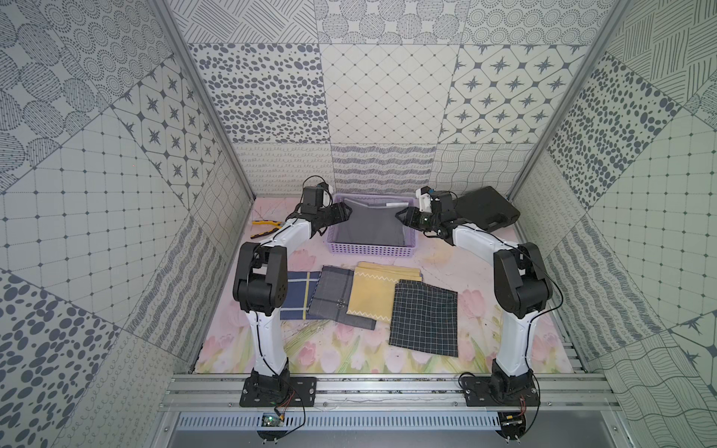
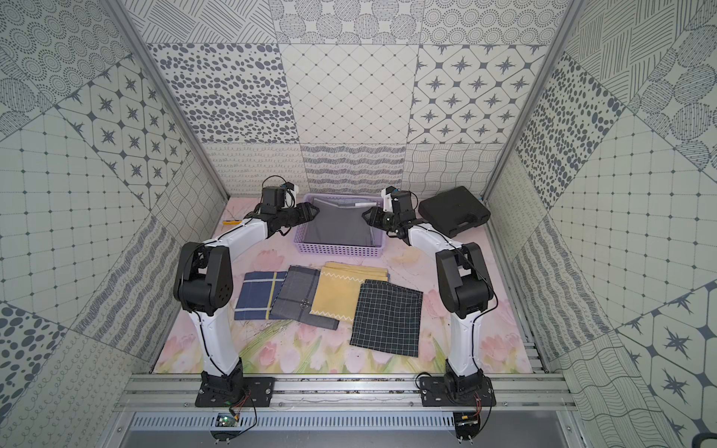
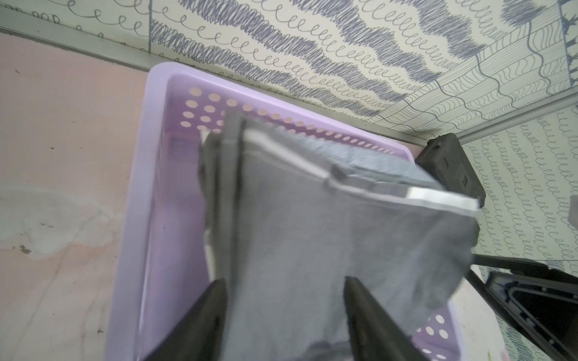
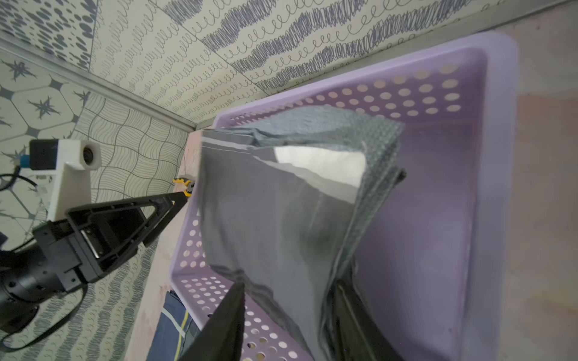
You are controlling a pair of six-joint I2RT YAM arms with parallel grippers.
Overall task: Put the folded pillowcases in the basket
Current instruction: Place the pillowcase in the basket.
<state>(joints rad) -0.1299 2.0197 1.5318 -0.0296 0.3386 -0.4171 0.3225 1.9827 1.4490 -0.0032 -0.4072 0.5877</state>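
1. The grey folded pillowcase [image 1: 370,227] is seen in the lilac basket [image 1: 370,251], spanning between both grippers, equally near to each.
2. The left gripper [image 1: 346,214] and the right gripper [image 1: 400,214] are seen parted at its opposite edges, with nothing clamped.

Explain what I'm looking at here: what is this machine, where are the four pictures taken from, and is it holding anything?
Two robot arms are bolted to a rail at the table's near edge: the left arm and the right arm. Two pictures look down from overhead and are nearly identical. The other two come from a camera on each wrist. Both arms reach to a lilac basket, and a folded grey pillowcase sags into it. In each wrist view the jaws stand apart with the cloth between them, so nothing looks gripped. On the flowery table lie four more folded cloths, yellow-handled pliers and a black case.
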